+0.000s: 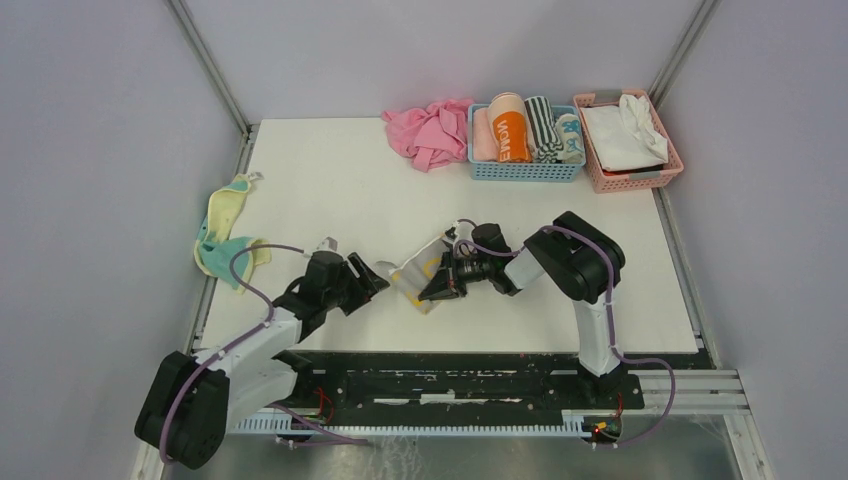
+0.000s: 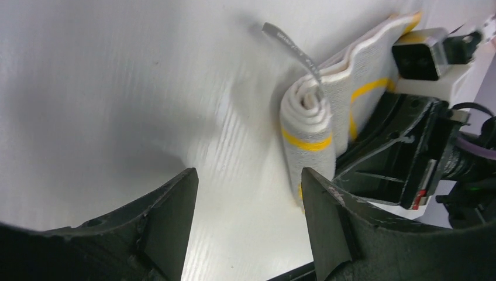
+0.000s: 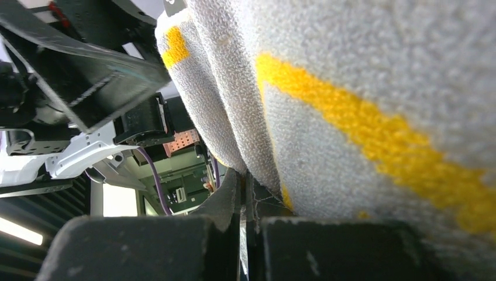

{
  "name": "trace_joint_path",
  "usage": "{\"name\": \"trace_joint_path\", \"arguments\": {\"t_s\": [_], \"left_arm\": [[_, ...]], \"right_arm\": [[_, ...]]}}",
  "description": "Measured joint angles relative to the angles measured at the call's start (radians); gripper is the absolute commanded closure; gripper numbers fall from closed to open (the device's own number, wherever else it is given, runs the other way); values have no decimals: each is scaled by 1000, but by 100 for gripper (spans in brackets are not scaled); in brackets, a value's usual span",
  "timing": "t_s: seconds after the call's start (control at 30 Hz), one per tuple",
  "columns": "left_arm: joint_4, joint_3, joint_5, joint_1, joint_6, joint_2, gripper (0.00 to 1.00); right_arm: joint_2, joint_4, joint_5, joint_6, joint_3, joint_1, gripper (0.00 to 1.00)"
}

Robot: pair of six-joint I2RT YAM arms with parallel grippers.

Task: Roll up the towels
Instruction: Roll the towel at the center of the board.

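The light grey towel with yellow marks (image 1: 420, 272) lies near the table's front middle, partly rolled, with the roll end facing my left gripper (image 2: 307, 126). My left gripper (image 1: 380, 281) is open and empty just left of the roll; its right finger (image 2: 327, 222) is close to the roll's end. My right gripper (image 1: 441, 287) is shut on the towel's near edge, and the cloth fills the right wrist view (image 3: 351, 88) above the closed jaws (image 3: 244, 196). The pale yellow towel with teal figure (image 1: 228, 240) lies crumpled at the table's left edge.
A pink cloth (image 1: 432, 132) lies at the back. Beside it stand a blue basket (image 1: 525, 170) with several rolled towels and a pink basket (image 1: 664, 165) holding white cloth. The table's front edge runs just below both grippers.
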Motion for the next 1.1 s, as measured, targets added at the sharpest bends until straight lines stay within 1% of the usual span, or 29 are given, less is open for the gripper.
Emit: {"name": "trace_joint_path", "arguments": {"t_s": [0.07,0.23,0.37,0.4,0.5,0.57,0.63,0.7,0.87,1.0,1.1], "left_arm": [[38,-32,25,0,0,25,28],[230,-42,98,2,-16,154,32],[359,-39,132,0,-22,249,38],[385,-36,140,-1,-23,273,41],[437,-17,155,-12,-24,339,48],[460,-3,155,-23,-24,377,50],[484,19,154,-43,-27,421,52],[502,43,149,-69,-34,464,55],[524,84,134,-106,-61,532,62],[522,89,112,-117,-72,538,64],[513,91,95,-122,-84,536,64]], "right_arm": [[1,-3,0,-11,0,-2,100],[-3,-59,3,-80,6,-5,100],[-31,-164,9,-143,18,-8,100],[-41,-194,13,-159,21,-9,99],[-64,-269,21,-204,29,-9,95],[-76,-309,28,-229,35,-9,91],[-93,-363,39,-262,46,-8,85],[-116,-425,62,-297,58,1,80],[-213,-618,200,-409,92,40,70],[-333,-795,377,-513,113,83,60],[-440,-937,543,-592,143,135,55]]}}
